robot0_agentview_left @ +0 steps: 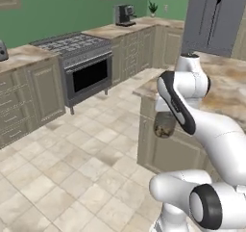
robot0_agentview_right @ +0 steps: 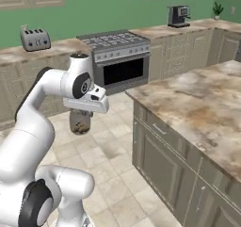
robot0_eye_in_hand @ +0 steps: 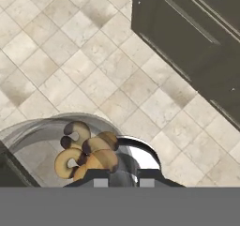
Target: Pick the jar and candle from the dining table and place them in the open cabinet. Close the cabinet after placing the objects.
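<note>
I had the gripper closed on the jar, which hung under the hand in the left-centre of the right base view, clear above the tiled floor. In the left base view the jar showed at mid-frame, partly behind the arm's dark-banded link and in front of the beige drawer fronts. Through the hand view I looked down into the smoky glass of the jar at the lower left of the frame, brown curled contents lying at its bottom, with pale floor tiles beyond it.

The dining table filled the right side of the right base view, its marbled top bare where I could see it. The jar was off the table, beside its near corner. The stove sat at upper centre, a toaster at upper left, and a coffee machine and a small plant at upper right.
</note>
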Robot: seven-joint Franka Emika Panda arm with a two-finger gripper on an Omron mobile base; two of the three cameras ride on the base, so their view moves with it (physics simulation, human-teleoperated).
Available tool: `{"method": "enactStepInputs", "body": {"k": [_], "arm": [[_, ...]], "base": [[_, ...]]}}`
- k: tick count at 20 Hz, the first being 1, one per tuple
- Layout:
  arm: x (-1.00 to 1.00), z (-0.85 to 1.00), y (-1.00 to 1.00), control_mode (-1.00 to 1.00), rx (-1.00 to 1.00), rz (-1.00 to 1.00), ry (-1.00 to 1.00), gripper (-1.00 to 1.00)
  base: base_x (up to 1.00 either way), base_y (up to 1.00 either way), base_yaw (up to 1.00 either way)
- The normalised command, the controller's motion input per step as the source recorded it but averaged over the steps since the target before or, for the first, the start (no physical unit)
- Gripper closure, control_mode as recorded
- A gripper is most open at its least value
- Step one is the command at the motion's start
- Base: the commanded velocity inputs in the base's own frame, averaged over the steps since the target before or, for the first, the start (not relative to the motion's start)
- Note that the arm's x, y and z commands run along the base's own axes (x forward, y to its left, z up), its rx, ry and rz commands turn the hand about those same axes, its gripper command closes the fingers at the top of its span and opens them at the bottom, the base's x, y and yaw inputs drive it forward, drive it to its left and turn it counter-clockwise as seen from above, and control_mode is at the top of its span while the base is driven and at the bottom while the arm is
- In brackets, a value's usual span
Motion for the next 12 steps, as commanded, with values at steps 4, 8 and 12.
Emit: {"method": "enactStepInputs", "body": {"k": [4, 8, 12], "arm": [[0.0, 0.0, 0.0, 1.0, 0.0, 0.0, 0.0, 1.0], [0.0, 0.0, 0.0, 1.0, 0.0, 0.0, 0.0, 1.0], [0.0, 0.0, 0.0, 1.0, 0.0, 0.0, 0.0, 1.0]], "base": [[1.0, 1.0, 0.01], [1.0, 1.0, -0.18], [1.0, 1.0, -0.19]]}}
